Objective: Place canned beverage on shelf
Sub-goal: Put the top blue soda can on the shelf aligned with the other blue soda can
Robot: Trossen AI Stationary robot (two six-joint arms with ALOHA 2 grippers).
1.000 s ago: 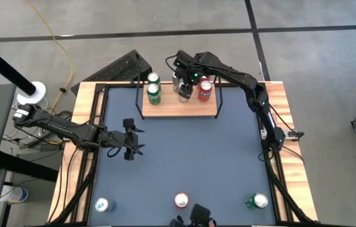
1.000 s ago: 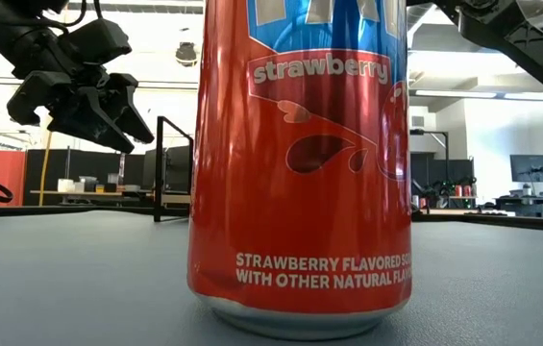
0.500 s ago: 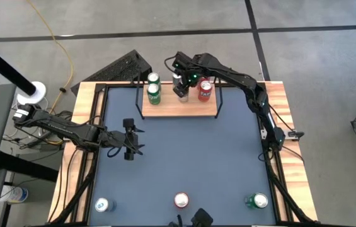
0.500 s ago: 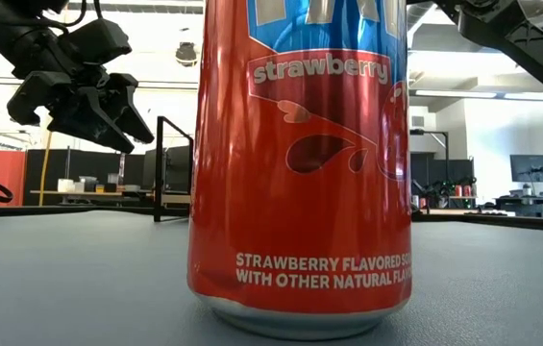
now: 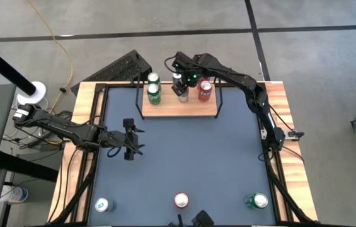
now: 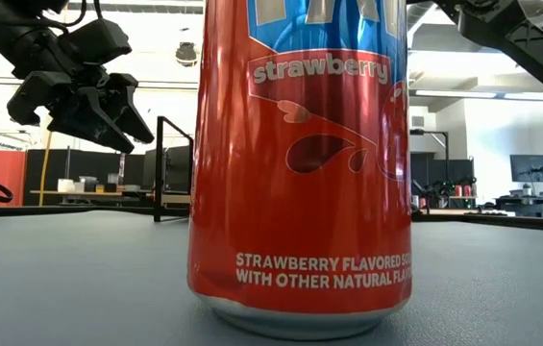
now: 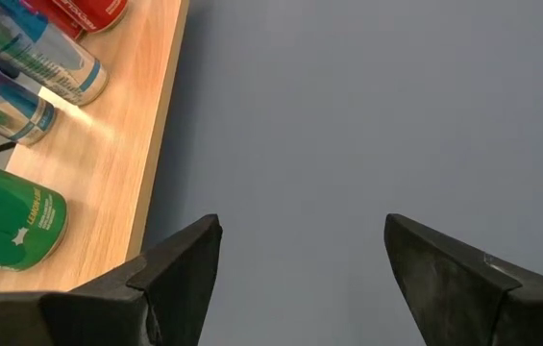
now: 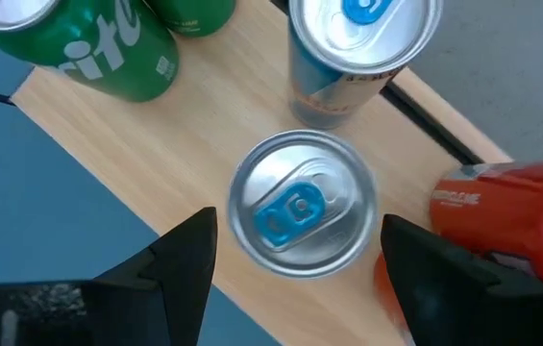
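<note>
Along the near edge of the surface stand 3 cans: a pale one toward the near left corner, a strawberry soda can at the middle, which fills the low view, and a green-sided can toward the near right corner.

Farther in, near the left edge, the left hand hangs above bare surface with its fingers spread wide and nothing between them.

At the far edge sits the shelf, a light-wood board with black wire end frames. Toward its left end stand 2 green cans, one behind the other. Toward its right end stands a red can. Between them are 2 slim silver cans with blue tabs, one in front of the other.

The right hand is directly above the nearer slim can, fingers wide apart on either side of its top, with no visible contact. That can stands upright on the board.
</note>
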